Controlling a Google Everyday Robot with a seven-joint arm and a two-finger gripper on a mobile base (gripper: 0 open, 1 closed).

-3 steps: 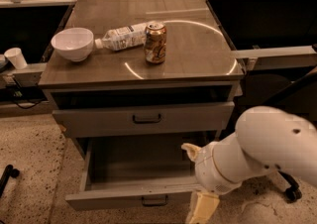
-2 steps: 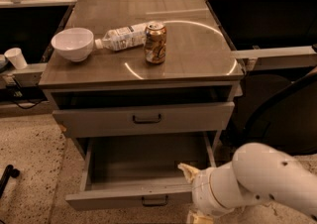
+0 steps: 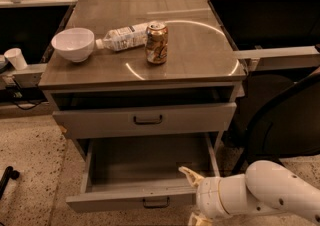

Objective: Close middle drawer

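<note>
Since a second ago the white arm (image 3: 270, 190) has sunk lower at the near right corner, so less of it shows above the bottom edge, while the drawer has stayed pulled out as it was. From where I stand, the gripper (image 3: 192, 196) sits at the right end of the middle drawer (image 3: 125, 201), right at its front panel. Its cream fingers (image 3: 187, 172) are spread apart: one pokes up over the front rim into the drawer's right front corner, and the other shows below, outside the front, at the bottom edge. I can't make out whether either one presses on the metal.

That middle drawer is drawn far out over the speckled floor (image 3: 30, 150), its grey inside bare, with a small dark pull handle (image 3: 156, 202) in the middle of its low front. Above and behind it, the taller-fronted drawer (image 3: 100, 120) is nearly in, with its own dark handle (image 3: 147, 119) and a dark gap showing over it.

On top of the desk (image 3: 200, 50) a brown drink can (image 3: 156, 43) stands upright near the middle. Just left of it a clear plastic bottle (image 3: 122, 37) lies on its side, cap end towards a white bowl (image 3: 74, 44) at the left edge. Off the desk, further left, a small white cup (image 3: 16, 58) sits on a ledge.
</note>
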